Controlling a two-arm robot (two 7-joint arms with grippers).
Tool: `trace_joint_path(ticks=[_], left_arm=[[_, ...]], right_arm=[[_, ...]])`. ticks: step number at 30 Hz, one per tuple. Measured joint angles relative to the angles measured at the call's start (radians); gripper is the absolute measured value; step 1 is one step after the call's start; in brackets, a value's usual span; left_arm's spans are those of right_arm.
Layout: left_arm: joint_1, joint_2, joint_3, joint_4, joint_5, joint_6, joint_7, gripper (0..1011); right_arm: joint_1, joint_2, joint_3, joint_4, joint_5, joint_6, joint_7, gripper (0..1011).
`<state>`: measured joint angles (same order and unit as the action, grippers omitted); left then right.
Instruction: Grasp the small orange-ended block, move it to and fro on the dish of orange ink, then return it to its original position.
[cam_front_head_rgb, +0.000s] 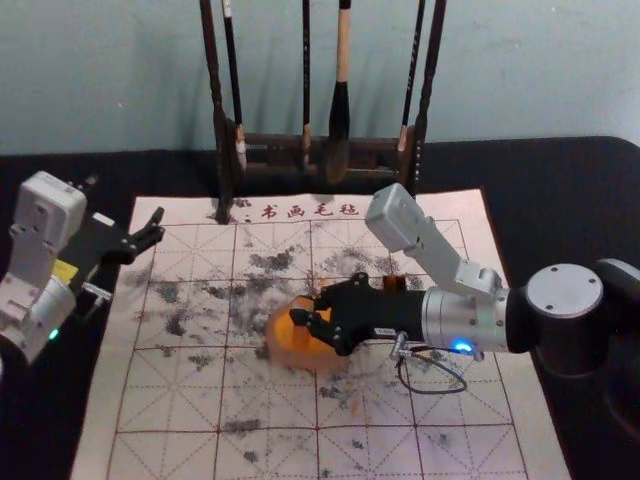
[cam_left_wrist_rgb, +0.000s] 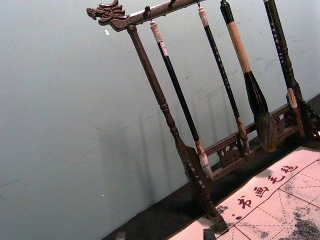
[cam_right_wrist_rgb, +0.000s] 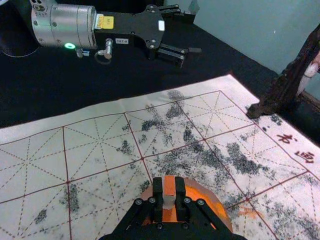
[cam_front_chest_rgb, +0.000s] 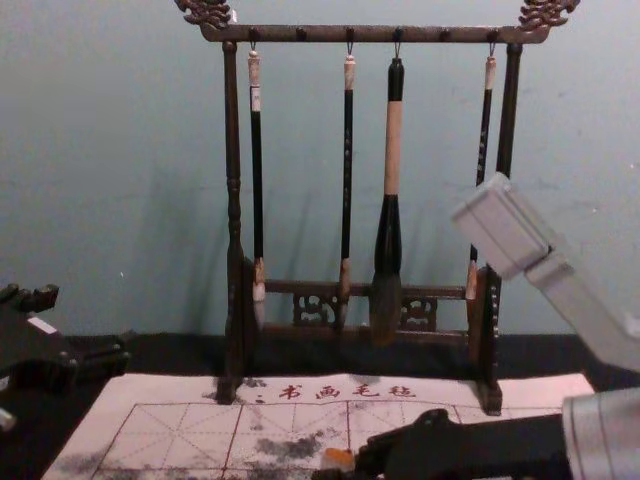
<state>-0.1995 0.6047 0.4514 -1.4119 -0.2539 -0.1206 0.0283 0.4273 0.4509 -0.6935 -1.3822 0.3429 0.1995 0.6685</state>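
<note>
Two tools show at the black-covered desk (cam_front_head_rgb: 565, 185). The right tool (cam_front_head_rgb: 310, 307) reaches in from the robot's right, its fingers pointing left, and it is closed on the small orange-ended block (cam_right_wrist_rgb: 169, 186). The fingers press the block from both sides; its orange end sits between the fingertips, with a pale part next to it. Directly below the tool lies the dish of orange ink (cam_front_head_rgb: 280, 352), a round, shallow shape, so the block is over the dish and within its outline. I cannot tell whether the block touches the ink.

Under the dish and the right tool spreads a pale mat (cam_front_head_rgb: 170, 405), printed with a red grid of dashed guide lines and marked with many dark grey smudges. Red characters (cam_front_head_rgb: 310, 211) run along the mat's edge beyond the tool.

The left tool (cam_front_head_rgb: 125, 206) is well apart from the right one, off to its left by the mat's side edge, idle, with its fingers spread wide and nothing between them.

Farther beyond the right tool stands a dark wooden rack (cam_front_chest_rgb: 232, 200). Four brushes hang from it, tips down; the thickest brush (cam_front_chest_rgb: 392, 150) has a light wooden section in its handle.
</note>
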Motion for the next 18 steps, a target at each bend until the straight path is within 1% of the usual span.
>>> trace_joint_path(ticks=[10, 18], left_arm=[[0.0, 0.0, 0.0, 0.0, 0.0, 0.0, 0.0, 1001], [0.0, 0.0, 0.0, 0.0, 0.0, 0.0, 0.0, 1001]], right_arm=[[0.029, -0.026, 0.002, 0.046, -0.004, -0.008, -0.015, 109], [0.034, -0.028, 0.015, 0.059, -0.004, -0.008, -0.029, 109]])
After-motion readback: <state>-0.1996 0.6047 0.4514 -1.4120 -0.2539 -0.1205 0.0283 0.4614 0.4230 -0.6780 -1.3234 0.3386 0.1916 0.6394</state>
